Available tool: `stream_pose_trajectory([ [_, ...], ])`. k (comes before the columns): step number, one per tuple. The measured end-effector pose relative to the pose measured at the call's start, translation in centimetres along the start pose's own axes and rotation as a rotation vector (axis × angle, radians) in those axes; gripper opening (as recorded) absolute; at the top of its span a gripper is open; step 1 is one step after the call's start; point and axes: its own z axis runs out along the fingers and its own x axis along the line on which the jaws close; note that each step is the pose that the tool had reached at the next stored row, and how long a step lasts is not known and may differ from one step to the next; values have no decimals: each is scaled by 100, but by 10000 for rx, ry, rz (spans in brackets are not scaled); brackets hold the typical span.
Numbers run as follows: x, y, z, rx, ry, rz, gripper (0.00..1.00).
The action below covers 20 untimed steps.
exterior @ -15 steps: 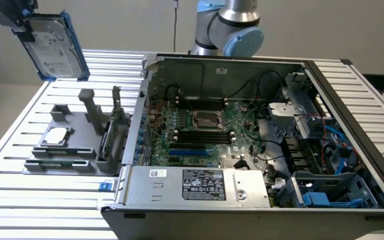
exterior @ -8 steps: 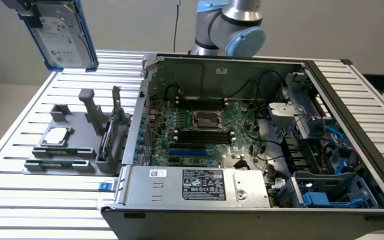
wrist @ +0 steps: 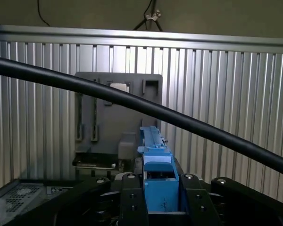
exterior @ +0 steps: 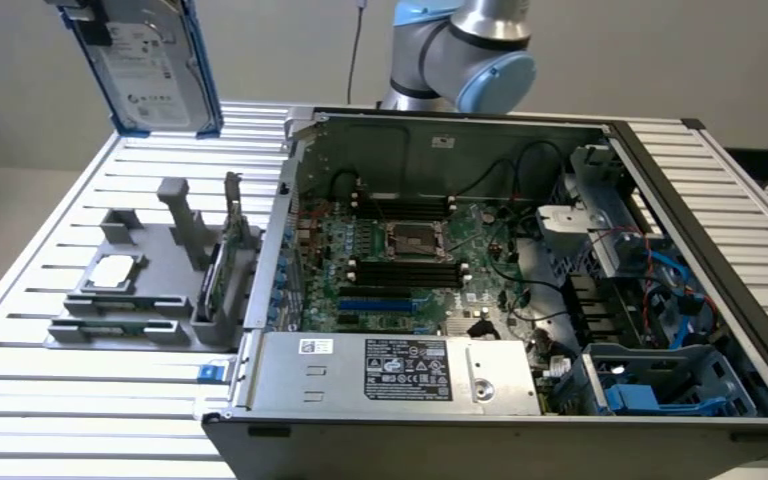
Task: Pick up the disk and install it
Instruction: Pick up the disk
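Ribbed silver metal counter point(exterior: 37, 400) carries an open black metal computer case point(exterior: 438, 140) and a grey plastic fixture point(exterior: 131, 240); we see the claw point(wrist: 159, 197) clenched on the blue-framed flat silver-grey rectangular disk point(exterior: 155, 70), held upright in the air over the counter at the exterior view's left, outside the case

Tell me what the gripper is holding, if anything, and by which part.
The gripper holds the disk, pinched on the blue carrier at its upper end, so the disk hangs upright in the air.
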Motion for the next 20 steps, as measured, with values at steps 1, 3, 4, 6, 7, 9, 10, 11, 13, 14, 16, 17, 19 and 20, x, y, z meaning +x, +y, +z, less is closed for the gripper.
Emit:
stream_pose_trajectory([
  [1, 14, -44, -7, -4, 0, 0, 33],
  [3, 42, -135, -19, -11, -1, 0, 33],
  [4, 55, -179, -25, -17, 0, 0, 33],
  [6, 82, -271, -38, -25, 0, 1, 33],
  [7, 94, -316, -44, -29, -1, 1, 33],
  [9, 119, -406, -56, -38, -1, 1, 33],
  [10, 130, -450, -62, -43, -1, 2, 33],
  [11, 142, -495, -68, -48, -1, 2, 33],
  [13, 163, -585, -79, -60, -1, 2, 33],
  [14, 175, -632, -84, -66, -2, 3, 33],
  [16, 195, -723, -94, -78, -2, 2, 33],
  [17, 205, -768, -99, -86, -2, 3, 33],
  [19, 224, -856, -108, -98, -3, 3, 33],
  [20, 233, -900, -112, -105, -3, 3, 33],
])
